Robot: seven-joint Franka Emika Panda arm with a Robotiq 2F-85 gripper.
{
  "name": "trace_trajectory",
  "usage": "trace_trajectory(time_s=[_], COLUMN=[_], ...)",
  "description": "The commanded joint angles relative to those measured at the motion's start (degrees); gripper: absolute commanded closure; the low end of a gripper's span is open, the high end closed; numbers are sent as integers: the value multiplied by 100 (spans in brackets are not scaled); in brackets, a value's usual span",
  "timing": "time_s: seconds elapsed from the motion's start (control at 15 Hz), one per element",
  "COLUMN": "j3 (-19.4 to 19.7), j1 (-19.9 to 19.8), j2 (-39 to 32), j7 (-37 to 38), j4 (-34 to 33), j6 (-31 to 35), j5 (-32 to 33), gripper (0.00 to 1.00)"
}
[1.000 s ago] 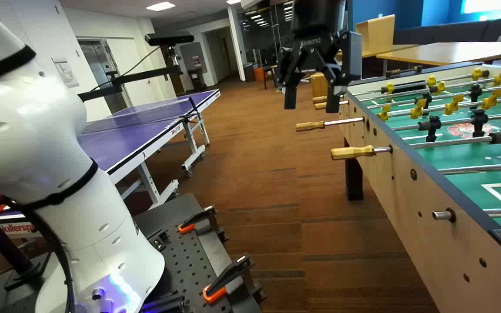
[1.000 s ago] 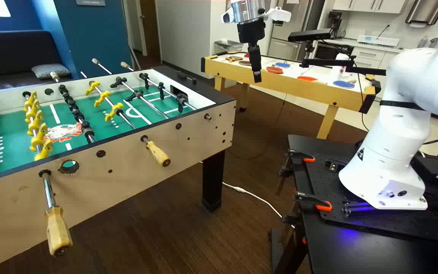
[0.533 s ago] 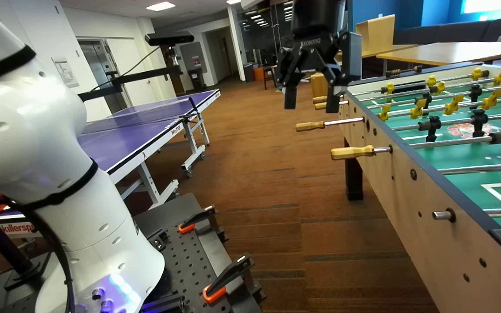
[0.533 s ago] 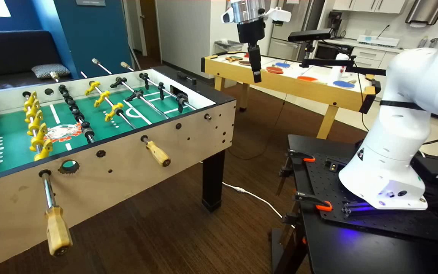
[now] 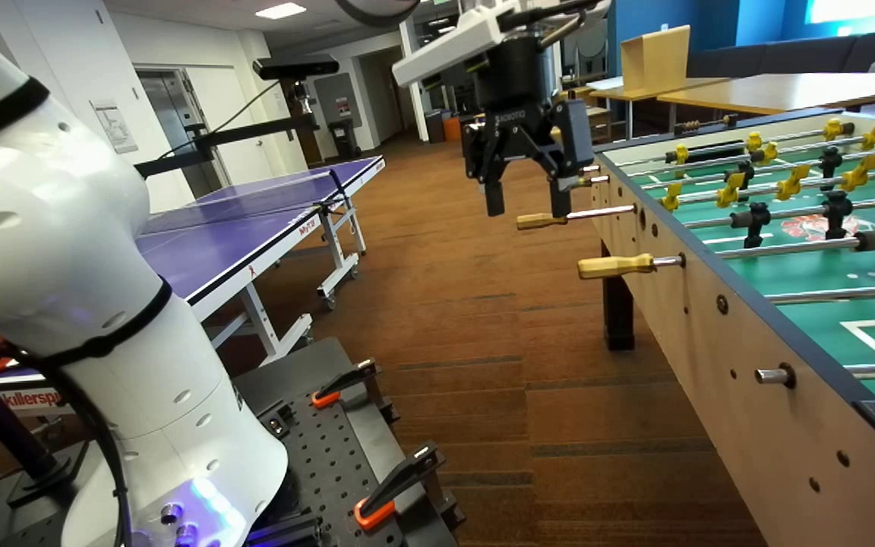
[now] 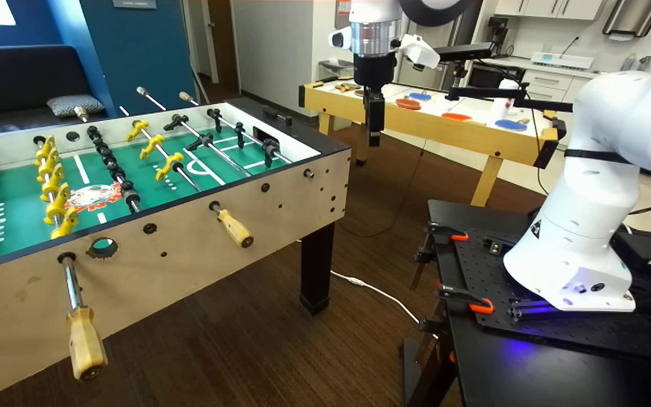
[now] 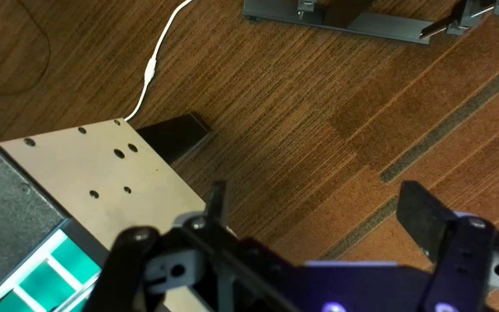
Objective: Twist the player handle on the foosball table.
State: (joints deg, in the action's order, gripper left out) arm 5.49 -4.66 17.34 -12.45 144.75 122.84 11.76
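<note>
The foosball table (image 5: 711,365) has a light wood side wall and a green field; it also shows in an exterior view (image 6: 190,265) and in the wrist view (image 7: 145,195). A wooden player handle (image 5: 616,267) sticks out of its side; it also shows in an exterior view (image 6: 235,228). Another wooden handle (image 5: 541,220) on a longer rod end sits along the same side, also in an exterior view (image 6: 86,345). My gripper (image 5: 527,203) points down, open and empty, above and apart from the handles. In the wrist view the open fingers (image 7: 312,193) frame only floor; no handle is visible there.
A bare rod end (image 5: 772,376) sticks out near the table corner. A purple ping-pong table (image 5: 232,228) and a wooden table with paddles (image 6: 404,121) stand around. Clamps (image 5: 399,482) hold the arm's base plate. A white cable (image 7: 150,71) lies on the floor.
My gripper has come down and turned to point more straight down. In an exterior view it has also shifted left. The handles and the foosball table have not moved.
</note>
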Motion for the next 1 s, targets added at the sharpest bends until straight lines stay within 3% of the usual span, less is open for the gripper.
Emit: trace_trajectory(time_s=[0.0, 0.53, 0.73, 0.8, 0.93], j3=[-482, -1861, -1936, -1716, -1700], j1=[104, 387, 441, 673, 695], j2=[527, -34, -323, -130, -295], j7=[519, 2023, 2572, 2327, 2518], j4=[781, 920, 928, 958, 957], j6=[780, 953, 954, 856, 857], j5=[814, 3415, 4900, 4300, 4750], gripper=[0, 0, 0, 0, 0])
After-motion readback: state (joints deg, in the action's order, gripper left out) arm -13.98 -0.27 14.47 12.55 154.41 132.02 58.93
